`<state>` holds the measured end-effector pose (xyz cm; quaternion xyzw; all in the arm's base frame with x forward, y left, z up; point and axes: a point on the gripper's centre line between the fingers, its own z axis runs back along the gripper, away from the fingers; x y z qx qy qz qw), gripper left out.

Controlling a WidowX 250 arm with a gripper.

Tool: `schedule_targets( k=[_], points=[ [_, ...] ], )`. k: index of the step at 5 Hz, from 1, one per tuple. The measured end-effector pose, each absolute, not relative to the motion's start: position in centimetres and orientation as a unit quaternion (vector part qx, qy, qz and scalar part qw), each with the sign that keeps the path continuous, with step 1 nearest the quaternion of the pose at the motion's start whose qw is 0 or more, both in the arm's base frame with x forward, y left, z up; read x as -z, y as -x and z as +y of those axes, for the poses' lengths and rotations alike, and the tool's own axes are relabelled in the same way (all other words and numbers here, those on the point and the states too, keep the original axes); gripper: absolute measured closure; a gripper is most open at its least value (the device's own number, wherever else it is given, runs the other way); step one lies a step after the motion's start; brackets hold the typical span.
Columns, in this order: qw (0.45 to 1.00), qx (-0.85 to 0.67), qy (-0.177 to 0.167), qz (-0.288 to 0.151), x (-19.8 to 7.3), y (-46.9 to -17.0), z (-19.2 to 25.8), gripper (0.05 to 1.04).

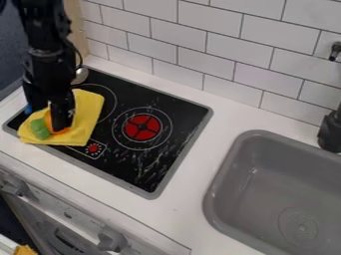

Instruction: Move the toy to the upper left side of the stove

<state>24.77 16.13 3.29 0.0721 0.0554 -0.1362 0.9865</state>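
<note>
Reading this as the grasp step, I have the gripper (pixel 61 125) at the orange-and-green toy (pixel 40 128) on the yellow cloth (pixel 88 105), lower left on the stove (pixel 181 107); whether it's clamped, I can't tell. Next: secure, lift, carry to upper left.

White wall tiles (pixel 210 47) with thin dark joints run in staggered rows along the far side, above a white counter (pixel 190 187). A tan panel (pixel 78 32) stands at far left, beside a dark gray surface (pixel 12 47). On the right, a gray sink (pixel 253 204) with a round drain (pixel 297 226) catches soft glints of light. Gray knobs (pixel 112 239) line the cabinet front (pixel 77 213) at near left.
</note>
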Motion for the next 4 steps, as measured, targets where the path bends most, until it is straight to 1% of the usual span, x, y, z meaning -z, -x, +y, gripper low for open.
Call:
schedule_targets(
  k=[1,2,4],
  points=[
    [0.985,0.143,-0.063,0.068,-1.98,-25.0,16.44,0.135],
    [0.987,0.133,-0.065,0.063,-1.95,-25.1,16.61,0.365],
    [0.989,0.113,-0.068,0.06,-2.23,-25.07,16.68,0.372]
  ],
)
